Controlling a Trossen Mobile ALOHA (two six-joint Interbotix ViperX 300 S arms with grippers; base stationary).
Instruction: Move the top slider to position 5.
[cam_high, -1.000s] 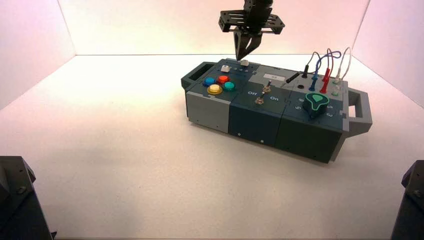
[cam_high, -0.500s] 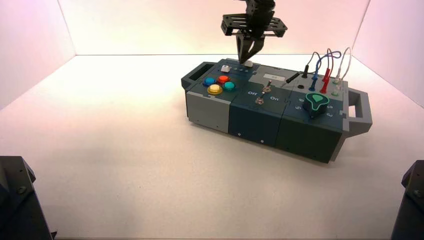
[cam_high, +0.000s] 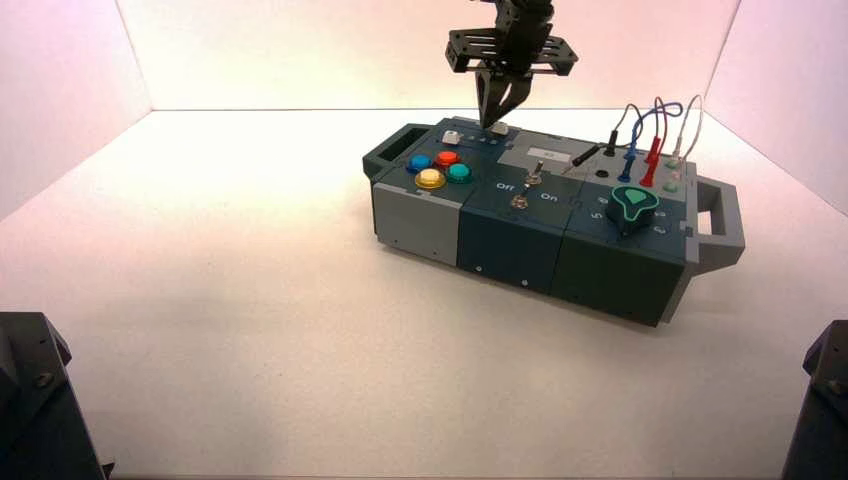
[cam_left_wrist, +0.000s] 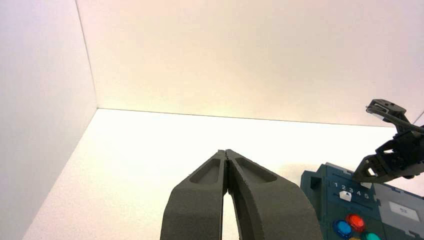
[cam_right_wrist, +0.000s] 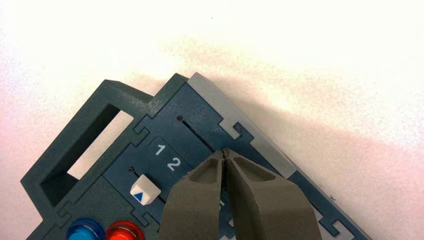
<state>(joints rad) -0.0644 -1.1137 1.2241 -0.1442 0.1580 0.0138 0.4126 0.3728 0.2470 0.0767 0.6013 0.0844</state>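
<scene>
At the near edge, well apart from the red button (cam_high: 447, 159), which I take as my landmark, a dark arm part (cam_high: 40, 400) stands on the left and another (cam_high: 825, 400) on the right. My left gripper (cam_left_wrist: 226, 151) is outside the high view; its wrist view finds it parked, well apart from the red button, fingers together with nothing between the tips.

Next inspected, the box (cam_high: 510, 245). Nearer than the red button sits the yellow button (cam_high: 429, 179); to its left, the blue button (cam_high: 419, 162); just beside it, nearer and to the right, the green button (cam_high: 458, 173). Right of the red button come two toggle switches (cam_high: 535, 177), then, farther right, the black knob with green trim (cam_high: 632, 208) and, beyond that knob, the plugged wires (cam_high: 655, 140).

Just beyond the red button is the lower white slider (cam_high: 451, 138). Farther still, and right of the red button, lies the top slider (cam_high: 498, 128), on the box's far edge strip; I cannot read its exact number. My right gripper (cam_high: 486, 125) is at work there, pointing down, its fingers narrowed until the tips meet, beside the top slider rather than around it. Whether they touch it, I cannot tell.

Farthest from the red button rises the pale back wall (cam_high: 300, 60).
</scene>
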